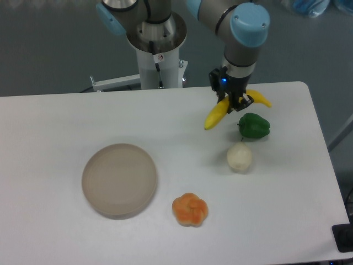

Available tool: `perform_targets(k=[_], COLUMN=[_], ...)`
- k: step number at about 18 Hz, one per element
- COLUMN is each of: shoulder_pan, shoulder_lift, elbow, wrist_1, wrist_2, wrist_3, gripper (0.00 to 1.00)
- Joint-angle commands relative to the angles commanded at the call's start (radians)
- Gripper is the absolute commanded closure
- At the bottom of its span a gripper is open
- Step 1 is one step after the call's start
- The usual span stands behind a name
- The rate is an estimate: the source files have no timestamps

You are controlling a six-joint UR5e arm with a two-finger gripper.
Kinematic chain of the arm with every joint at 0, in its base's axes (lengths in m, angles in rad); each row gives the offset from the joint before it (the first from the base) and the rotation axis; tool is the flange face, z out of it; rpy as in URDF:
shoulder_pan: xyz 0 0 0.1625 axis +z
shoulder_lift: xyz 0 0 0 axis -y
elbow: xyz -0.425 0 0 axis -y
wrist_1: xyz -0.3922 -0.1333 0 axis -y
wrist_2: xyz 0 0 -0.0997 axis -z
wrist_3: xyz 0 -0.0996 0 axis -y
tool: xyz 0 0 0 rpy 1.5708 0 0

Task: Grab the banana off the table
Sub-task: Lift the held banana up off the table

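The bright yellow curved banana (216, 115) is at the back right of the white table (66, 121); its left end points down-left and its right end (260, 98) shows past the gripper. My gripper (234, 102) is right over the banana's middle, with its dark fingers closed around it. The middle of the banana is hidden by the fingers. Whether the banana touches the table or is lifted off it cannot be told.
A green pepper (254, 126) lies just right of and below the gripper. A white garlic bulb (239, 157) lies in front of it. An orange knotted bun (190, 209) and a round grey-beige plate (119, 180) are nearer the front.
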Motion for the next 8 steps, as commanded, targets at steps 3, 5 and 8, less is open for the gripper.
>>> perform_targets(k=[3,5,8], shoulder_pan=[-0.006,-0.008,-0.008], shoulder_lift=[-0.028,-0.029,-0.029], elbow=[0.061,0.063,0.062], wrist_1=[-0.012,-0.012,-0.012], wrist_2=[0.000,-0.002,0.000], wrist_3=[0.009,0.009,0.009], gripper=[0.70,0.70,0.70])
